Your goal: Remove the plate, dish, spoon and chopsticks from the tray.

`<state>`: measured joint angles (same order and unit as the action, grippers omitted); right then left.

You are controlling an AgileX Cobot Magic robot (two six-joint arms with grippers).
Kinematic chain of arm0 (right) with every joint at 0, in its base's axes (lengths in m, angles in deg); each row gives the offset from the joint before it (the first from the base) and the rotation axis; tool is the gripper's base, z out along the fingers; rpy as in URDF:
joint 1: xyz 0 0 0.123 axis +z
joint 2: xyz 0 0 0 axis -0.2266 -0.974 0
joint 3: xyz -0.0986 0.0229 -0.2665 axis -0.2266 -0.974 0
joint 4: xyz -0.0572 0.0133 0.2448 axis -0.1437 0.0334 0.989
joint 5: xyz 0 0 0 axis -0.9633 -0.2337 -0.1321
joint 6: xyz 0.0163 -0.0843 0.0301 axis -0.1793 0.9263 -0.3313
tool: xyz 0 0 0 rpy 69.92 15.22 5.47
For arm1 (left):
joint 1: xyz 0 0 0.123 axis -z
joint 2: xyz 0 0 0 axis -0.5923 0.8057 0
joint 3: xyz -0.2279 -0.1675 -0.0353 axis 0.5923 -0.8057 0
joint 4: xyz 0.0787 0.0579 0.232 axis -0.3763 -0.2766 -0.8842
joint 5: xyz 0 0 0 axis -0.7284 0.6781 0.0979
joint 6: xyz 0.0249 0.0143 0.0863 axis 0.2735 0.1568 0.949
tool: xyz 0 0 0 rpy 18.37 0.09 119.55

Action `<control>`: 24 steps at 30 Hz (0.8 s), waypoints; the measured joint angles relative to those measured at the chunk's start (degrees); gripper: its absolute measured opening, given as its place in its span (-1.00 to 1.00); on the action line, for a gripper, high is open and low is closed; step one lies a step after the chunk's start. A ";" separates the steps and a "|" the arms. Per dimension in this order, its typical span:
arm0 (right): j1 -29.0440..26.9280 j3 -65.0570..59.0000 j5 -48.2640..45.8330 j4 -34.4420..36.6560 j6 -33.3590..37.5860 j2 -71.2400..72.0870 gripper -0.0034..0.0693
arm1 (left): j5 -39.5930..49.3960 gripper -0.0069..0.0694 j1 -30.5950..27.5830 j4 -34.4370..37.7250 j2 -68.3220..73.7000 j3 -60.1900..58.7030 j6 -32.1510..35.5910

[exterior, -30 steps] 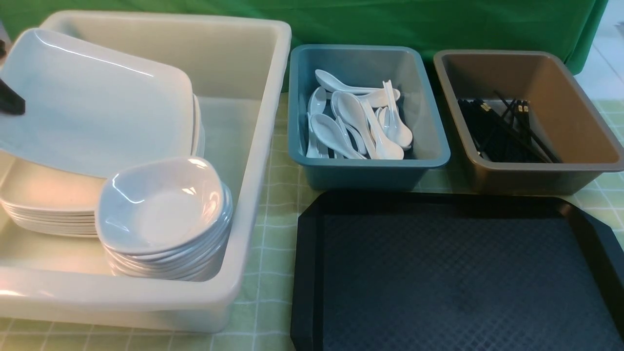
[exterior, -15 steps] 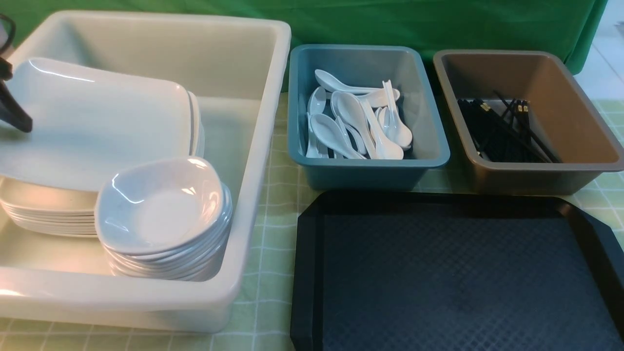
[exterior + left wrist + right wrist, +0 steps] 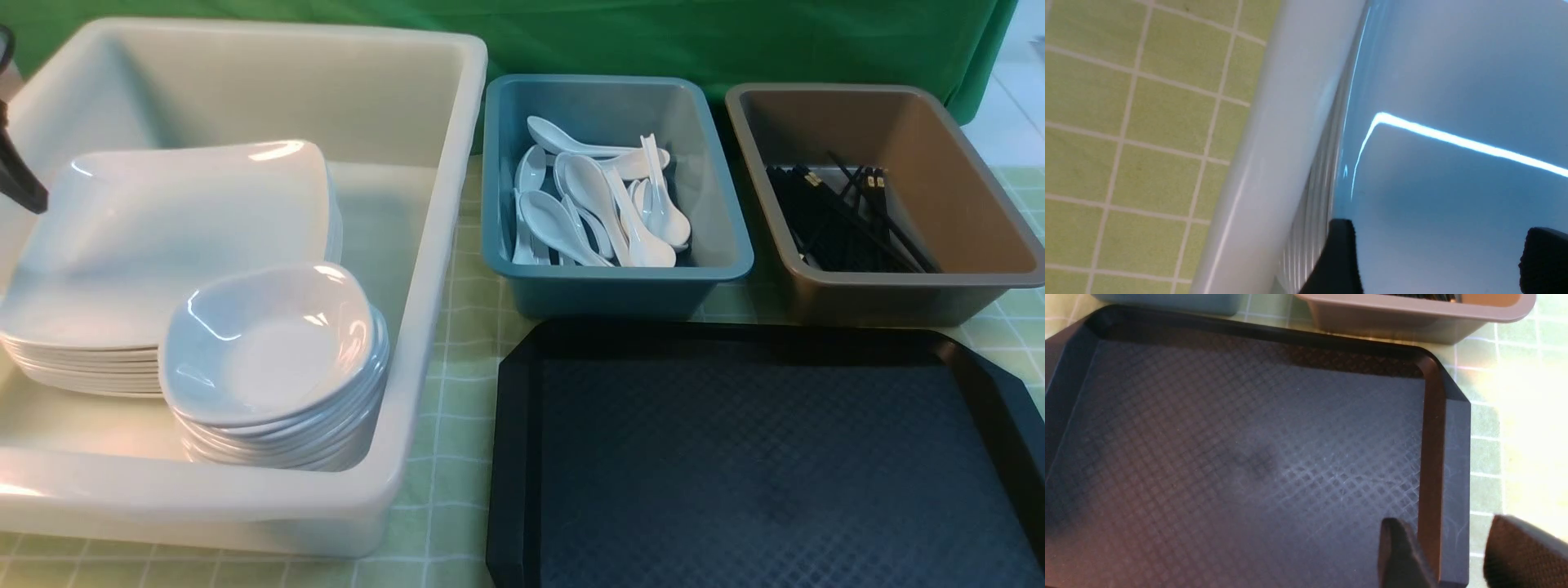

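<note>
Nearest the robot, the big black plastic rectangular tray [image 3: 759,465] with its diamond-textured floor lies bare on the green checked bench [image 3: 457,392]. The right pincer [image 3: 1457,555] hangs over the tray's rim, its jaws part open with nothing between them.

Farther left, the large glossy white square plate [image 3: 171,237] lies flat on top of the stack of like plates inside the big white plastic tub [image 3: 424,269], beside the small deep white dishes [image 3: 273,351]. The left pincer [image 3: 1439,257] stands wide at the plate's outer edge, no longer gripping it.

The step in hand looks like the retreat after release. It is best done by lifting straight up and clear of the tub wall before swinging away, so neither finger drags the plate askew.

Beyond the tray, the white ceramic spoons [image 3: 600,204] fill the teal bin [image 3: 718,237] and the black chopsticks [image 3: 841,216] lie in the brown bin [image 3: 980,237].
</note>
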<state>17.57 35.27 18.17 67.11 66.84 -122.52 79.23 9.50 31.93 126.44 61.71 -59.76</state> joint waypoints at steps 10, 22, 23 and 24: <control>0.00 8.67 -4.86 0.00 3.94 -0.11 -0.31 | 0.10 -0.15 0.99 4.76 -7.71 1.38 -2.72; 0.00 11.17 -9.87 0.06 7.47 13.54 -0.91 | 0.22 -0.86 18.22 -1.04 -18.22 0.48 -1.19; 0.00 7.81 -5.82 0.06 7.66 19.21 -0.92 | 0.31 -0.86 21.39 -1.60 -19.61 -0.56 -1.19; 0.00 6.55 -4.10 0.06 7.66 20.37 -0.92 | 0.31 -0.86 22.38 -1.68 -19.98 -0.95 -1.14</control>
<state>17.57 41.82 14.07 67.17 74.49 -102.15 79.53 31.88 30.25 106.46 60.76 -60.90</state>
